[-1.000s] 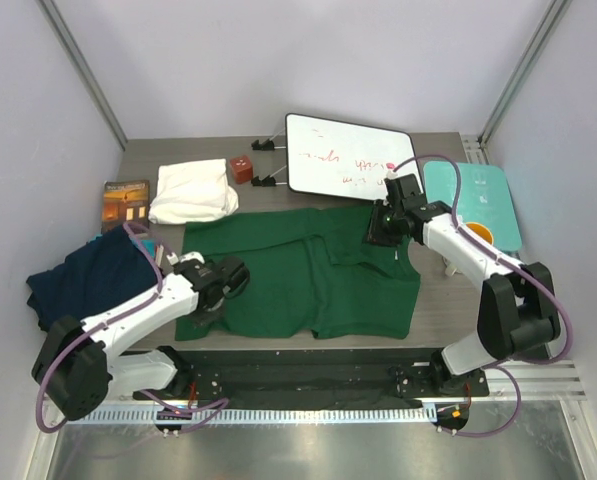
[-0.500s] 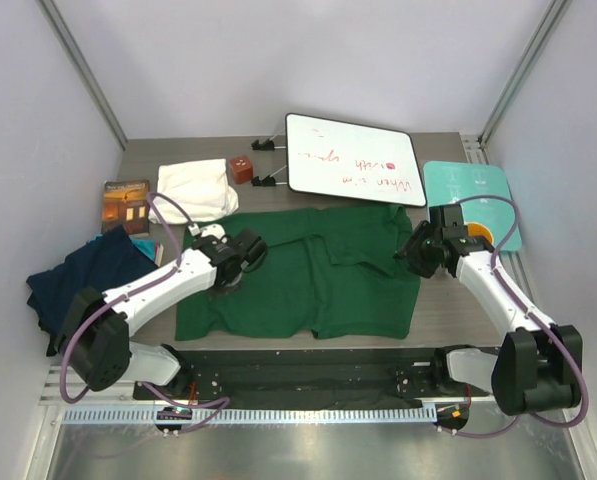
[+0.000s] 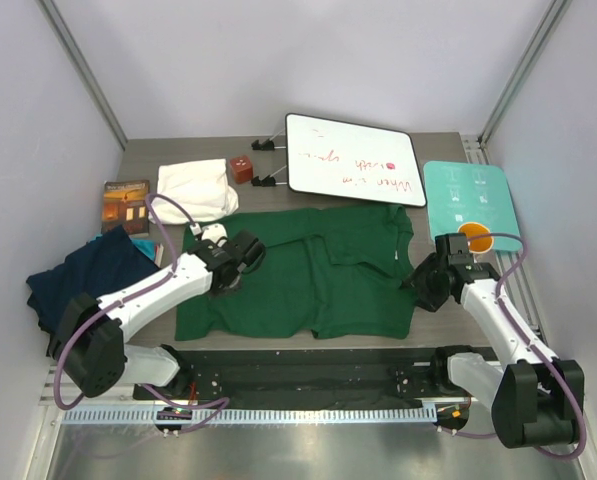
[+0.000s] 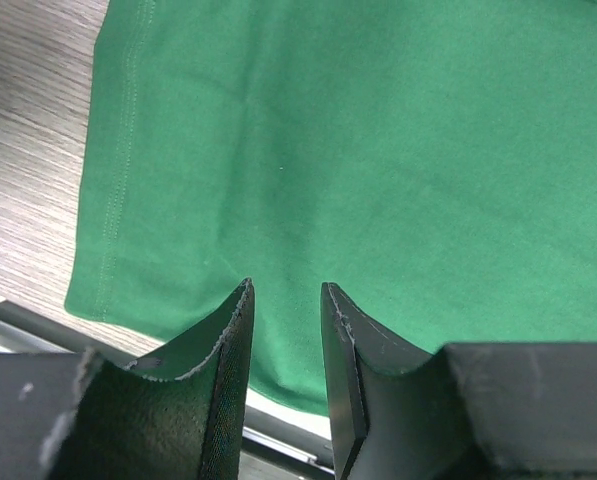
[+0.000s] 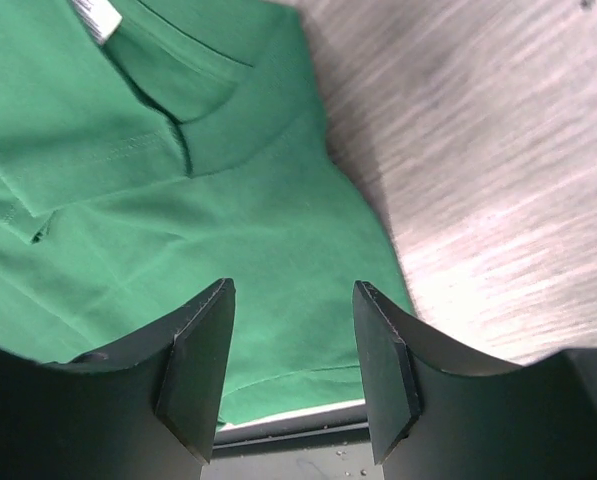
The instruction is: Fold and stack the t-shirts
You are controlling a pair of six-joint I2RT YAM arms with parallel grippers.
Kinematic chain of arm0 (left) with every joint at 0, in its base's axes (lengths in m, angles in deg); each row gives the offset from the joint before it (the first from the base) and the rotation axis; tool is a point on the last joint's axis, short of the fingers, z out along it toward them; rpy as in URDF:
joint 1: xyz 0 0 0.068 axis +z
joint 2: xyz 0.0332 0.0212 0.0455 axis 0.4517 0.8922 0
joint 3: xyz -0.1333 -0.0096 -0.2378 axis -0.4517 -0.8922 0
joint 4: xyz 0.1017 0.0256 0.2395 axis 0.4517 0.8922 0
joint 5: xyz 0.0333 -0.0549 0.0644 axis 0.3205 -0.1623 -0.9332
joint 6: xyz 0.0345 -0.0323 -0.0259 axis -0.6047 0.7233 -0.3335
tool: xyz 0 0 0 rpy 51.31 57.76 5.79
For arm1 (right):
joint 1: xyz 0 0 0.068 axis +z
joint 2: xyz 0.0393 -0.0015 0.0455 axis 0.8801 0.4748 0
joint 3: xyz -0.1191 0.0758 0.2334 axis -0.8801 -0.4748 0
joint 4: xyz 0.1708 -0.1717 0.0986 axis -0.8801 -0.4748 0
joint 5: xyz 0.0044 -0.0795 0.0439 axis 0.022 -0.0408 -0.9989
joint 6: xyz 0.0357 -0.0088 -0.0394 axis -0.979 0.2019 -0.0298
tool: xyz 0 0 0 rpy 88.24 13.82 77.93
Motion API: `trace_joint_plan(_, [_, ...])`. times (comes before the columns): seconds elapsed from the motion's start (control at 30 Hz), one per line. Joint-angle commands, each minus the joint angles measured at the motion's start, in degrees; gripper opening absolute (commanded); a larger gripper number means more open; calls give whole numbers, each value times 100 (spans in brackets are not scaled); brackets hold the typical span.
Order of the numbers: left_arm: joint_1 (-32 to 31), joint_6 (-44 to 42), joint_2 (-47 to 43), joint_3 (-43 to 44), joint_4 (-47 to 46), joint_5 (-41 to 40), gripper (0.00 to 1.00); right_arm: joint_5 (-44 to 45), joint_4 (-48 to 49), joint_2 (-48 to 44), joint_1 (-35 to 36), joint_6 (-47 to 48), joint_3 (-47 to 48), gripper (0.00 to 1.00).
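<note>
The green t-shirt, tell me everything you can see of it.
The green t-shirt is soft cloth, spread flat and slightly wrinkled on the wood-grain table. The collar, with a white label, points right, the hem left. One sleeve is folded in over the body. The left hand hangs over its left part and the right hand over its right edge, both open and empty.

The right tool (image 3: pixel 423 283) has pulled back from the dark green t-shirt's (image 3: pixel 308 285) far right shoulder to its near right edge, and its jaws now stand wider. The left tool (image 3: pixel 236 265) has moved farther and rightward over the shirt's left side.
</note>
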Motion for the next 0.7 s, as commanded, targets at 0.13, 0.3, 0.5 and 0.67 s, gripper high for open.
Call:
trace_joint_plan(0.13, [-11, -162, -216, 17, -247, -20, 34, 41, -409, -370, -15, -411, -398, 57])
trace_joint_plan(0.3, [-11, -154, -225, 0, -308, 42, 34, -56, -831, -458, -15, -446, -460, 57])
trace_joint_plan(0.5, [-11, -101, -242, -27, -414, 174, 33, 111, -972, -186, -24, -675, -337, 57])
trace_joint_plan(0.67, [-11, -136, -277, -53, -423, 103, 33, -12, -622, 341, -24, -614, -520, 57])
